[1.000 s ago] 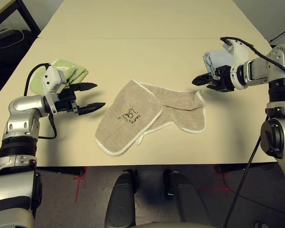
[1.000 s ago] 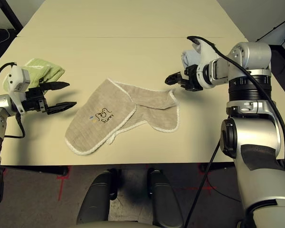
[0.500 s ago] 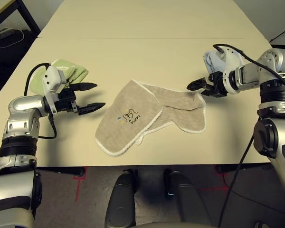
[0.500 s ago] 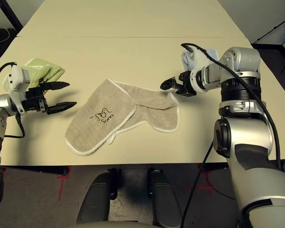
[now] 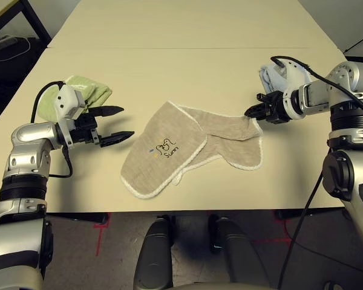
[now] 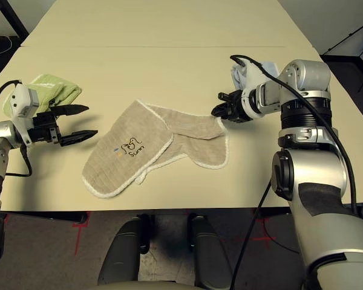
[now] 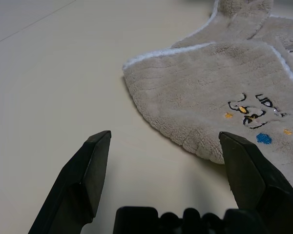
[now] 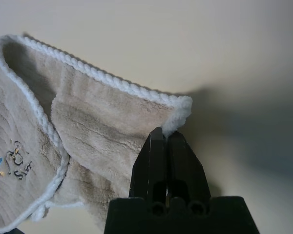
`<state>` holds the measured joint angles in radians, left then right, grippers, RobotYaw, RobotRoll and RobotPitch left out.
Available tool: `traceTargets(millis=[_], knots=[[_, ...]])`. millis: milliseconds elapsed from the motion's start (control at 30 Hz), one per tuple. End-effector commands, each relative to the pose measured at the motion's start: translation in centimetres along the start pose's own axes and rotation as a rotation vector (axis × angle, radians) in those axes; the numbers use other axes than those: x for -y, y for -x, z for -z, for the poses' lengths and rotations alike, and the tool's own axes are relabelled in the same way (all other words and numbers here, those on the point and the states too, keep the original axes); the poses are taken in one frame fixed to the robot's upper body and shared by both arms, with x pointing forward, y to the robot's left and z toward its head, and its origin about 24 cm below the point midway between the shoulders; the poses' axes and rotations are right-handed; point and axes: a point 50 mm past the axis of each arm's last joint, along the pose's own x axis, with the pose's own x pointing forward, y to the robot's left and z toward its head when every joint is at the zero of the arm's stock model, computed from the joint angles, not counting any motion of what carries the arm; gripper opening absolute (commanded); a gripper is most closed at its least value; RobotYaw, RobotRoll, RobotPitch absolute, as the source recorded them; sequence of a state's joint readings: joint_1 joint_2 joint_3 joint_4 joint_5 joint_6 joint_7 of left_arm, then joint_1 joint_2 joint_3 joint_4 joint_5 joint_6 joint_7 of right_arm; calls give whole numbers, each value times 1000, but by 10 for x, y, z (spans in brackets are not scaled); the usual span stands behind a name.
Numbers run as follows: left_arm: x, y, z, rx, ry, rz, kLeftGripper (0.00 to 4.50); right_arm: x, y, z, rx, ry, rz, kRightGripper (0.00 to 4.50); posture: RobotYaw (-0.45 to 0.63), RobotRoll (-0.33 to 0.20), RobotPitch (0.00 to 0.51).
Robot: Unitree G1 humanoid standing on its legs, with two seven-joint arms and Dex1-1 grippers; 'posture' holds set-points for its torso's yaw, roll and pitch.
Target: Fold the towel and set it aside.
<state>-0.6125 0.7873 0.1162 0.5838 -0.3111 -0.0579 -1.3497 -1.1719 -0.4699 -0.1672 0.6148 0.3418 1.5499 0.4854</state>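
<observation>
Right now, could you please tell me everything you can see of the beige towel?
The beige terry-cloth towel with white stitched edging lies rumpled and partly folded over itself on the cream table, its small embroidered logo facing up. The right claw is shut on its far right corner; the open left claw stands apart from it.

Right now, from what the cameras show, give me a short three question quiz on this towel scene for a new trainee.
1. True or false: the right gripper is shut on a corner of the beige towel.
2. What stands nearest the open left gripper? A) blue towel B) green towel C) a cup
3. Fill in: the beige towel's edging is ___.

Key: 1 true. 2 B. 3 white.
</observation>
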Motion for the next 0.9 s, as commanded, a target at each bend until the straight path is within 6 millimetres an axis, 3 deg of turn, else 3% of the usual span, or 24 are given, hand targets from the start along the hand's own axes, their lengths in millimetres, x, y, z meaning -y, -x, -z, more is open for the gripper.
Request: traceTargets(millis=[33, 267, 567, 900], knots=[[4, 1, 3, -20, 0, 17, 4500, 0, 7, -8, 56, 40, -11, 33, 82, 0, 216], [5, 0, 3, -17, 11, 14, 4500, -1, 11, -19, 264, 271, -95, 33, 78, 0, 211], [3, -4, -2, 9, 40, -12, 4500, -1, 3, -26, 565, 724, -76, 33, 85, 0, 206], [4, -18, -4, 46, 58, -30, 4500, -30, -8, -59, 873, 954, -3, 33, 104, 0, 177]])
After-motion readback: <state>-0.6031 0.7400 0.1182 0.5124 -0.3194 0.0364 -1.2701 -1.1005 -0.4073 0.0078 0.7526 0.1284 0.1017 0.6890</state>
